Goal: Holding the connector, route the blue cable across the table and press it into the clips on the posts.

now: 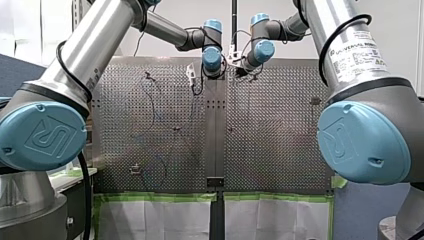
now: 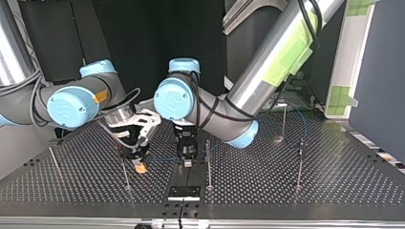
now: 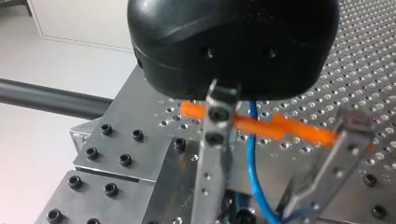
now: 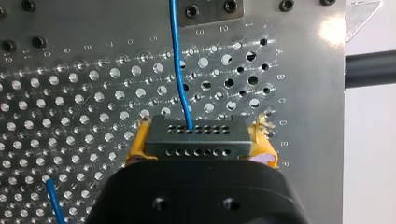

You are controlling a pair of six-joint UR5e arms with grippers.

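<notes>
Because both arms meet over the middle of the perforated table [image 2: 305, 191], much of the work is screened. My left arm [image 2: 267, 62] sweeps in from the top view's right; my right arm [image 2: 71, 105] comes in from that view's left. In the front view the two grippers are small and far off, and their fingers cannot be read there. Thin posts [image 2: 207, 162] stand upright around the table; their clips are too small to make out. My left gripper [image 2: 187, 161] hangs just beside the right one, its metal fingers [image 3: 212, 158] spread apart, the tips cut off at the edge of its wrist view. My right gripper [image 4: 196, 156] is closed, its yellow pads [image 4: 135, 147] clamped on either side of the connector [image 4: 194, 133], a dark block with two rows of holes. The blue cable [image 4: 175, 60] leaves the connector's top face and runs straight ahead over the table. A stretch of it passes between the left fingers without clearly touching either. An orange strip [image 3: 261, 123] lies behind them; what it is, I cannot tell.
</notes>
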